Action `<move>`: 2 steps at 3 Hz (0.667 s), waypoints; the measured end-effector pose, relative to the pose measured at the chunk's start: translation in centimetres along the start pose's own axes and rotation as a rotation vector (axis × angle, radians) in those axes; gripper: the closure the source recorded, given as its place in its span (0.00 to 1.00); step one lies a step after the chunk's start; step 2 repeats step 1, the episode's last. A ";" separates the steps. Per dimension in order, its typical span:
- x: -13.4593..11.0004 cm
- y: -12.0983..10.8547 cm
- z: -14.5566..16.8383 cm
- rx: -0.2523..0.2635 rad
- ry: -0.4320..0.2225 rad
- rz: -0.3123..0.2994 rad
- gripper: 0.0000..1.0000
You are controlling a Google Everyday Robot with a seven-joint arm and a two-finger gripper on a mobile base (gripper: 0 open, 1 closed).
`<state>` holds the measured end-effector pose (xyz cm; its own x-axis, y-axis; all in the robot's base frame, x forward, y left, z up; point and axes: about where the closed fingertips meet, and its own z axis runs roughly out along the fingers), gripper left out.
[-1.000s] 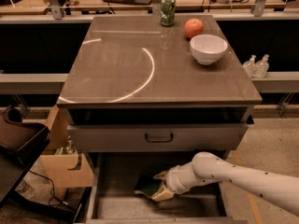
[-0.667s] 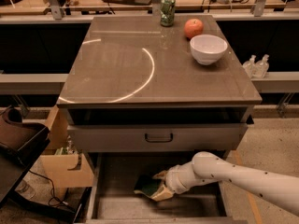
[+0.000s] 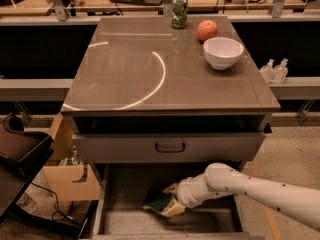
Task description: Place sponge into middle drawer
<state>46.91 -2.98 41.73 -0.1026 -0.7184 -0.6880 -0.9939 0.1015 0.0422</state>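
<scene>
Camera view: gripper fingers (image 3: 174, 208) around partly hidden sponge (image 3: 157, 200), inside middle drawer (image 3: 126, 221)

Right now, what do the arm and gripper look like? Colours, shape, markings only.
The arm is a smooth off-white tube with rounded joint housings and small dark dots along it; no loose cables show. The gripper, down in the middle drawer around the sponge, has a pale wrist and two tan, wedge-shaped fingers.

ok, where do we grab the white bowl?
Take the white bowl by its near rim, pinched from above: it stands upright and open, with the apple close behind. The gripper is down in the middle drawer, holding the sponge.
</scene>
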 end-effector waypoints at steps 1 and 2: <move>0.0 0.1 0.1 -0.003 -0.001 0.000 0.06; 0.0 0.1 0.1 -0.003 -0.001 0.000 0.06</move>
